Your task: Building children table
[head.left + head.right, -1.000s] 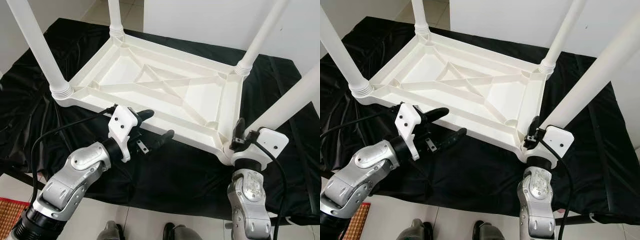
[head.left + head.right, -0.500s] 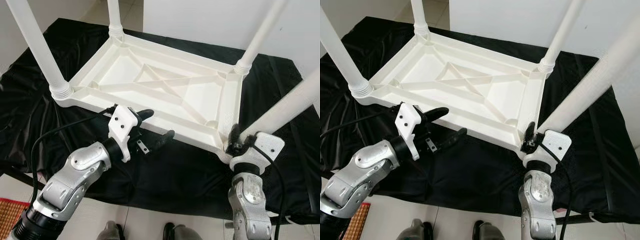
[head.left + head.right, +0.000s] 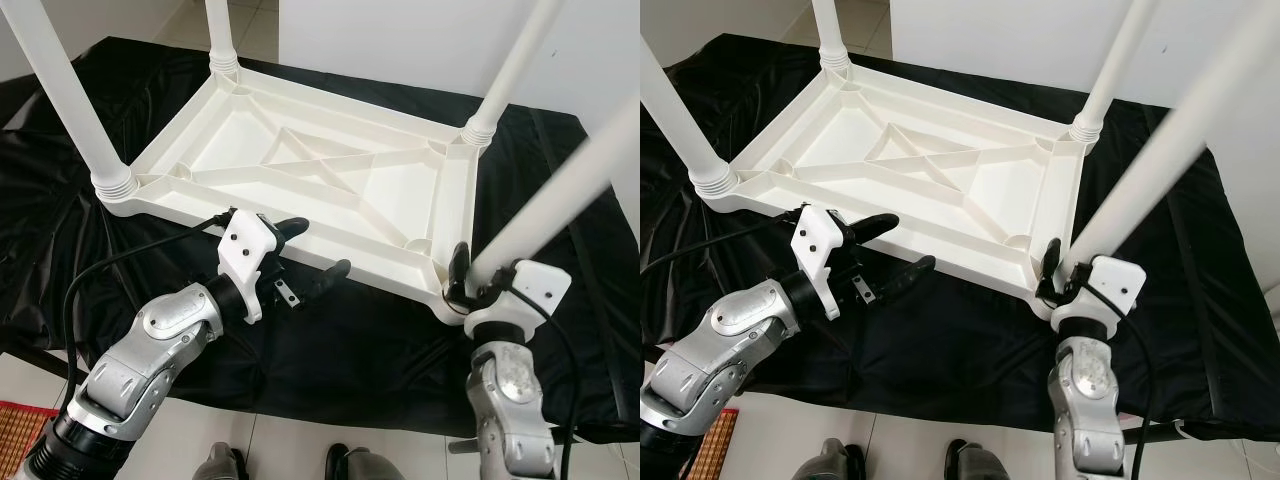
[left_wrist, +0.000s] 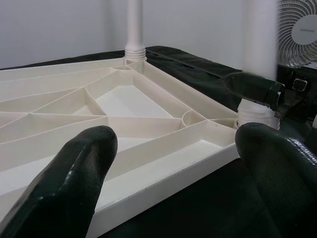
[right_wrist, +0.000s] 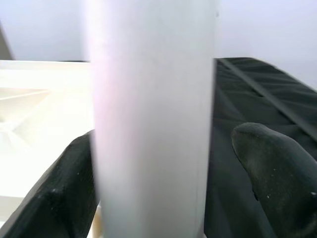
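A white plastic children's table (image 3: pixel 250 130) lies upside down on a black cloth, its four legs pointing up. My right gripper (image 3: pixel 478 275) is at the base of the near right leg (image 3: pixel 560 190), at the table's near right corner. In the right wrist view the leg (image 5: pixel 153 99) runs between both fingers; one finger (image 5: pixel 64 188) lies against it and the other shows a narrow gap, so the gripper is open. My left gripper (image 3: pixel 322 246) hovers open and holding nothing, just before the table's front rim.
The black cloth (image 3: pixel 350 340) covers the low platform under the table and ends close in front of me. A white wall stands behind. A fan (image 4: pixel 297 29) is beyond the table's right end. A red mat (image 3: pixel 15 425) lies on the floor at lower left.
The near right leg now stands more upright, and my right gripper has turned and shifted slightly left at its base. The left gripper has not moved. The view shifted a little.
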